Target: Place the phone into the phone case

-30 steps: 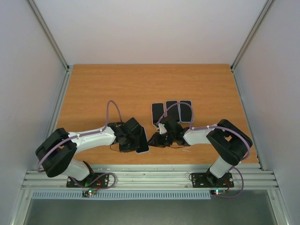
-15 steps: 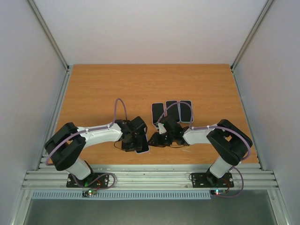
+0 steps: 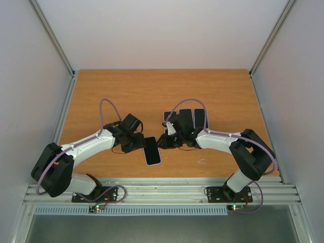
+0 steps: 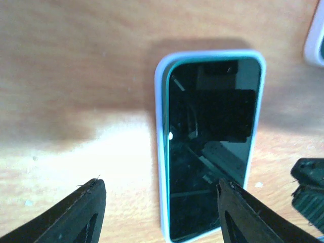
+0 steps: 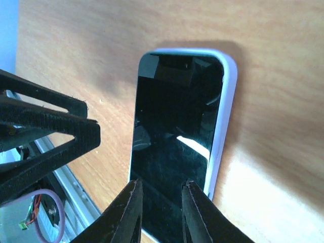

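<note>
While both arms lean in over the near middle of the wooden bench (image 3: 101, 96), the phone (image 4: 210, 147) lies flat and screen-up between them. It sits inside the pale phone case (image 4: 161, 152), whose light rim shows all round the dark glass. A thin teal edge of the phone shows along one long side, and I cannot tell whether it is pressed fully home. Seen from above, the cased phone sits toward 6 o'clock of the bench's middle, its long axis running roughly from 11 to 5 o'clock. The left gripper (image 4: 161, 183) hangs at about 10 o'clock of the phone, its jaws spread well apart and holding nothing. The right gripper (image 5: 162, 183) sits at about 2 o'clock of it, just beside its far end, jaws only a narrow slit apart with nothing between them. Whether its tips touch the case I cannot tell. A row of three more dark-screened phones (image 3: 202, 115) lies at 1 o'clock of the cased one, partly hidden under the right arm.
</note>
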`<state>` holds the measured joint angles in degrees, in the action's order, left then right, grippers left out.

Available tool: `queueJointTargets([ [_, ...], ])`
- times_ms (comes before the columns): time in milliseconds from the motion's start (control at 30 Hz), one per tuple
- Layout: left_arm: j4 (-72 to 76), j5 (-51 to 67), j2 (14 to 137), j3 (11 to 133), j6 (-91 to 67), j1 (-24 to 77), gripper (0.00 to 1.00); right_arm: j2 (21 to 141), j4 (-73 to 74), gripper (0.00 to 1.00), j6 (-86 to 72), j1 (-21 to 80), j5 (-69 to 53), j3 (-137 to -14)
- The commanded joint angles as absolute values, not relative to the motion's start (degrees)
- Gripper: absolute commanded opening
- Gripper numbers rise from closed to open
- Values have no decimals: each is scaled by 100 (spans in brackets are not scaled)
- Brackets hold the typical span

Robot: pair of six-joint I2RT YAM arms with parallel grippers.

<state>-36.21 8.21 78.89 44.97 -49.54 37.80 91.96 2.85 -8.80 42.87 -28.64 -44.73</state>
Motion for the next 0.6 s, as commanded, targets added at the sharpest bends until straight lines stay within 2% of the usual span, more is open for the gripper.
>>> queueJointTargets([
  [0,-2994,1319,8022,4626,-4635,3276,62,9405,609,24,-565,4121,-2767,-4789],
  [133,-2752,1749,8407,4702,-4524,2904,57,9617,732,24,-453,3999,-2812,-5049],
  [300,-2568,2025,8845,4756,-4453,2690,44,9868,756,24,-422,3944,-2880,-5217],
  [567,-2879,1687,9387,4926,-4262,2653,25,10302,773,23,-408,3942,-3041,-5420],
])
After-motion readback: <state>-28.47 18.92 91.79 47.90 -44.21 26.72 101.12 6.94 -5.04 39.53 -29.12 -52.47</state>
